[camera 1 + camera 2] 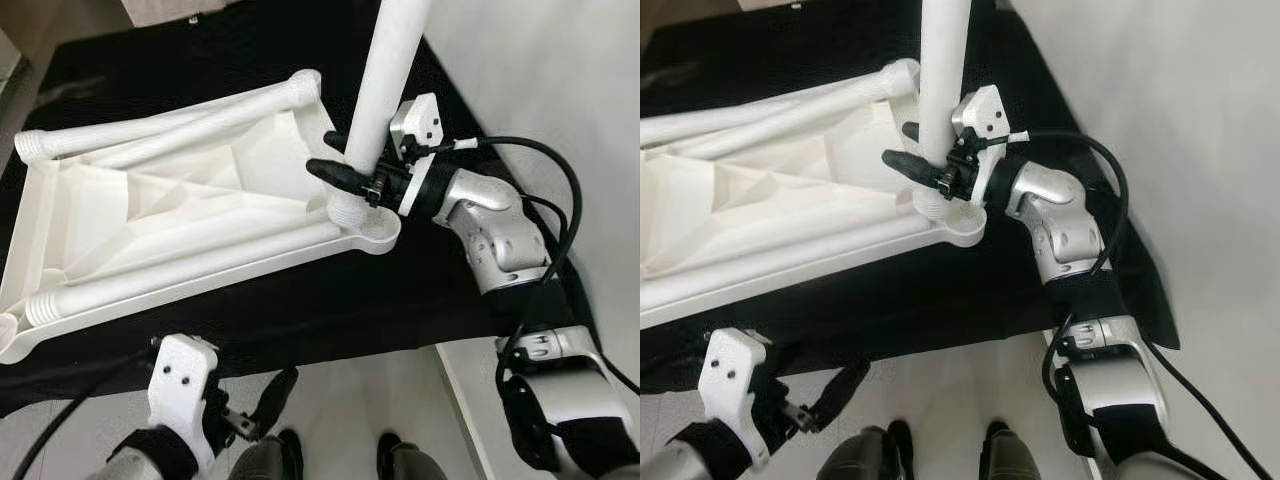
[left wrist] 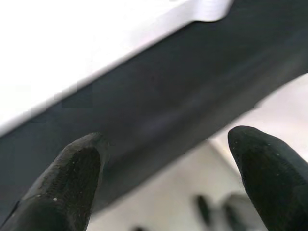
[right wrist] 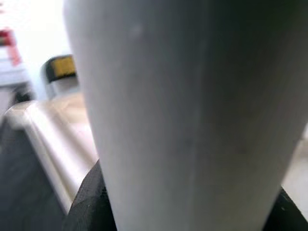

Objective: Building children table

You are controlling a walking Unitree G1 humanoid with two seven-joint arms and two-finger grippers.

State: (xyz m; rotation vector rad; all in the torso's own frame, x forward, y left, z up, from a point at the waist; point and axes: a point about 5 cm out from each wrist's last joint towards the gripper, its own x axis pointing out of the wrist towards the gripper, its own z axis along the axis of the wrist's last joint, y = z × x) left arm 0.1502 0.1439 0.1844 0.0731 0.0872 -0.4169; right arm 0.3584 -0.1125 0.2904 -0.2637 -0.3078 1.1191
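The right gripper point(image 1: 345, 165) is clamping a white table leg point(image 1: 385, 85) near its lower end, black fingers point(image 1: 330, 172) closing narrowly around the tube from the three o'clock side. The leg is standing close to upright, its long axis running from beside the corner socket point(image 1: 365, 222) up toward twelve o'clock, leaning slightly to one o'clock in the left eye view. Its threaded base is just beside that socket, at the corner of the white tabletop point(image 1: 150, 225) nearest the robot's right arm. In the right wrist view the leg point(image 3: 192, 110) is looming pale and blurred between the dark fingers point(image 3: 89, 202).

The tabletop is lying upside down on a black cloth point(image 1: 400, 300), its ribbed underside facing up like a shallow tray. Three more white legs point(image 1: 180, 260) are lying inside it, long axes running roughly from nine o'clock to three o'clock, two converging toward the far right corner, the third along the near edge.

The left gripper point(image 1: 810, 405) is hovering at seven o'clock, below the cloth's near edge, its two fingers point(image 2: 62, 183) standing wide apart and holding nothing. The left wrist view is showing the cloth and the tabletop's white rim point(image 2: 96, 53) beyond.
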